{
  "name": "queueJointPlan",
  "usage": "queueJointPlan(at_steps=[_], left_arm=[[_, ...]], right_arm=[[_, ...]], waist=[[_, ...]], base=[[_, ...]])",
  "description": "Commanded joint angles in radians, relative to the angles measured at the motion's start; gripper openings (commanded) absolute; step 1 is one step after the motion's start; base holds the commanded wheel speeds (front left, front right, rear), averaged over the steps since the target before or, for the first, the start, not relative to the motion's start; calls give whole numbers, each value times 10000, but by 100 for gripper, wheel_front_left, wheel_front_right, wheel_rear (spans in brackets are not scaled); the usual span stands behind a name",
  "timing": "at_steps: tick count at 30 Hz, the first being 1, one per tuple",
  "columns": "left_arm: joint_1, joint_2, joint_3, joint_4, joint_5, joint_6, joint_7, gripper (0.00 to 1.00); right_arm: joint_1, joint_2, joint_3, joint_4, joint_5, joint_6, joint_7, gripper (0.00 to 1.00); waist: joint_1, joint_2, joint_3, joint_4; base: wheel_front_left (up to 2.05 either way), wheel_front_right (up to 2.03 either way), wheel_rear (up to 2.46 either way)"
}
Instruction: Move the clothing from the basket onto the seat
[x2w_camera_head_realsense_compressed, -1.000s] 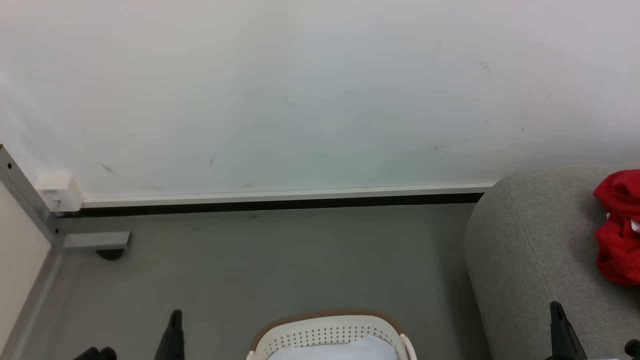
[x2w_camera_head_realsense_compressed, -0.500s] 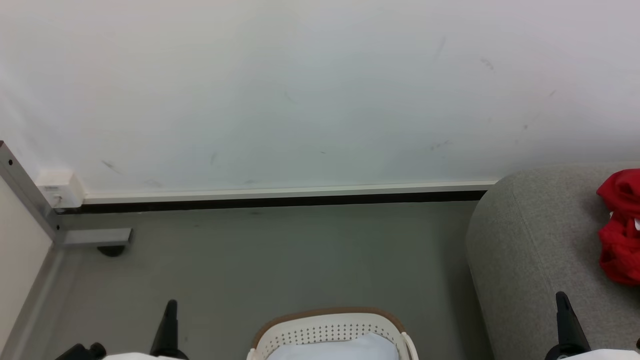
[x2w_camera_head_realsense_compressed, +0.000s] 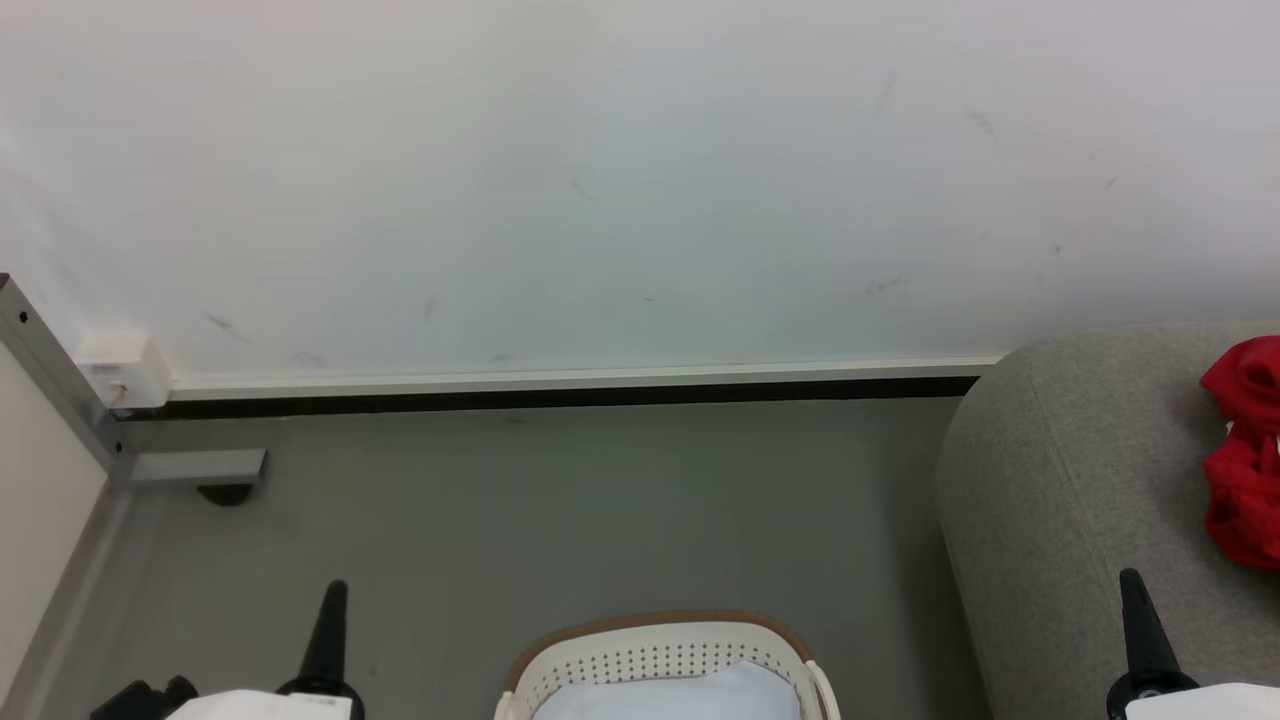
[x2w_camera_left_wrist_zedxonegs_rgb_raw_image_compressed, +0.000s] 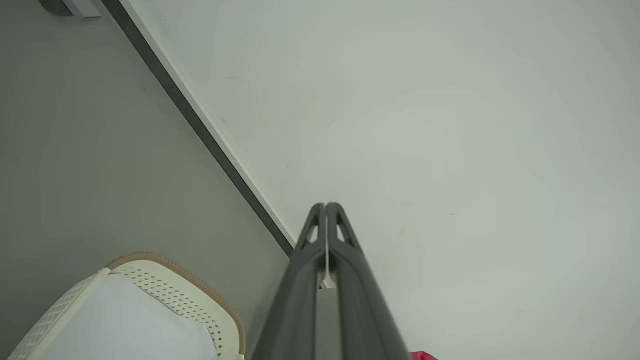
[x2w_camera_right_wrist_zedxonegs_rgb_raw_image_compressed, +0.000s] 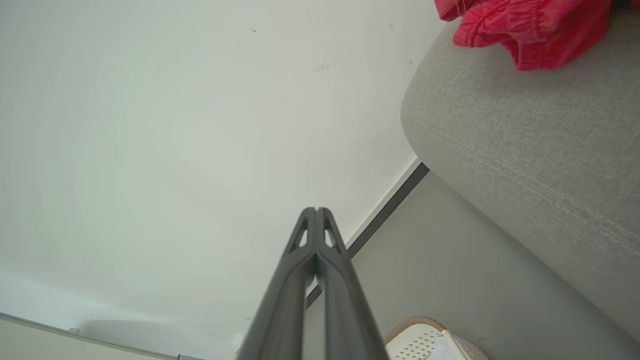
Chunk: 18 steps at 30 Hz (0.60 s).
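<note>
Soft bright red garment with white trim (x2w_camera_head_realsense_compressed: 1245, 470): bunched on the large grey woven-fabric seat (x2w_camera_head_realsense_compressed: 1080, 480), well in from its rounded left edge. It runs off the head view's right side.

Oval cream-white perforated plastic basket with a brown rim (x2w_camera_head_realsense_compressed: 650, 662): on the grey floor (x2w_camera_head_realsense_compressed: 560, 520) between the arms, near the seat's flank. A pale bluish-white cloth (x2w_camera_head_realsense_compressed: 690, 695) lies inside it.

Left pincer (x2w_camera_head_realsense_compressed: 328, 625): fingers together, nothing held, raised left of the basket.

Right pincer (x2w_camera_head_realsense_compressed: 1137, 610): fingers together, nothing held, seen against the seat's near corner, apart from the red garment.

Judgement: the red garment's transfer looks done. If the pale cloth counts as clothing, it is next. Part the fingers before descending, drop straight inside the rim, and pinch a central fold, not the perforated wall.

Room: open floor ahead to the dark skirting strip (x2w_camera_head_realsense_compressed: 560, 398) and white wall (x2w_camera_head_realsense_compressed: 600, 200). A grey metal frame foot (x2w_camera_head_realsense_compressed: 195, 468) sits far left. Tightest spot: the gap between the basket's rim and the seat's flank, so lift clear before swinging right.
</note>
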Motion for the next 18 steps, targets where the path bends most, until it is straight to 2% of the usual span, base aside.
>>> queueJointPlan(at_steps=[1,18], left_arm=[[-199,58,78,-114,-246,-52,68,0],[-386,66,332,-249,-1774,-88,487,0]], right_arm=[[-248,-101,-45,-115,275,-10,35,0],[-413,-149,-130,-210,1917,-13,412,0]], waist=[[0,0,7,5],[0,0,107,64]], base=[[0,0,0],[0,0,0]])
